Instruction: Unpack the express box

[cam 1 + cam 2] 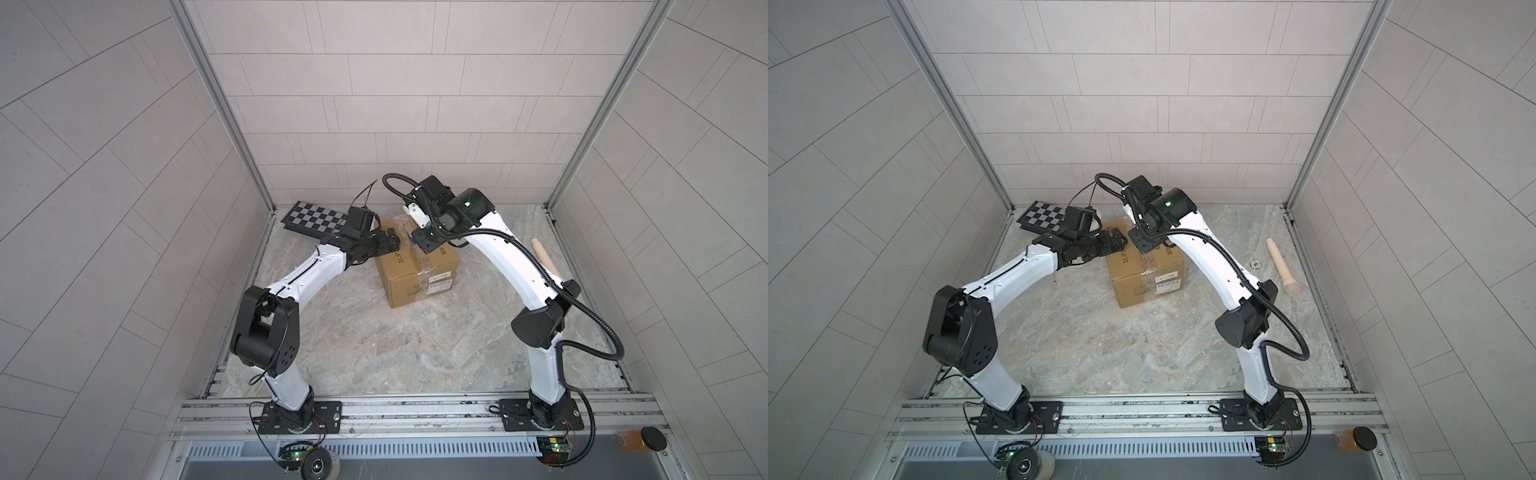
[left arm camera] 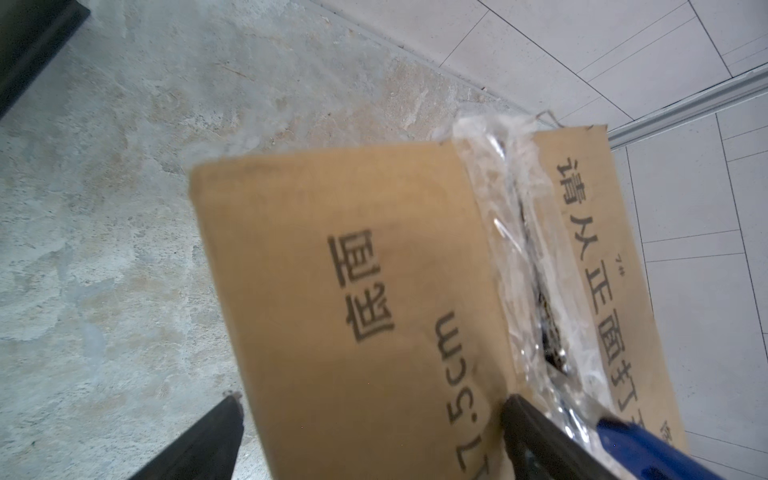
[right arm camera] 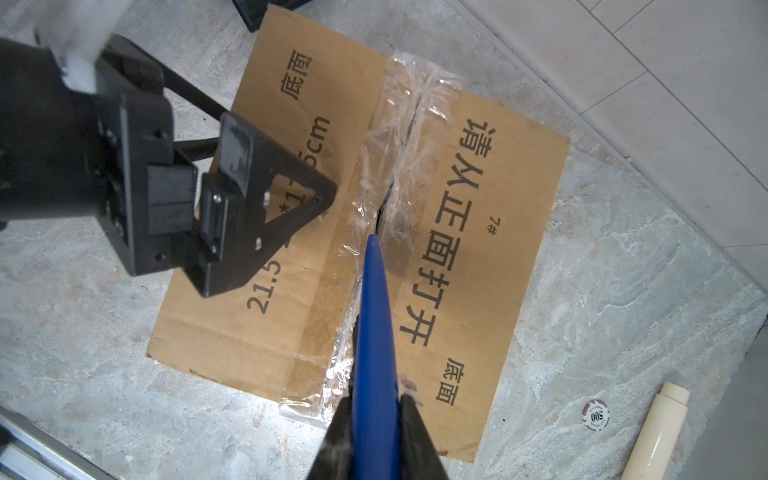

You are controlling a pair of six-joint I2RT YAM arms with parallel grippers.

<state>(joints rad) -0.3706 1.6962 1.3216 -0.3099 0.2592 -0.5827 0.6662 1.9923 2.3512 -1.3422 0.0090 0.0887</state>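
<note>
Right wrist view: the right gripper (image 3: 376,415) is squeezed tight on a blue pointed tool (image 3: 374,324). The tool's tip is at the split in the clear tape (image 3: 399,137) on the express box (image 3: 490,249), which sits on the bench (image 3: 623,299) just under this gripper. The left gripper (image 2: 374,428) is spread wide, grips nothing, and a box edge lies between its jaws.

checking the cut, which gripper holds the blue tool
The right gripper, shut on the blue tool with its tip at the taped seam of the box; the left gripper is open and holds nothing.
</note>
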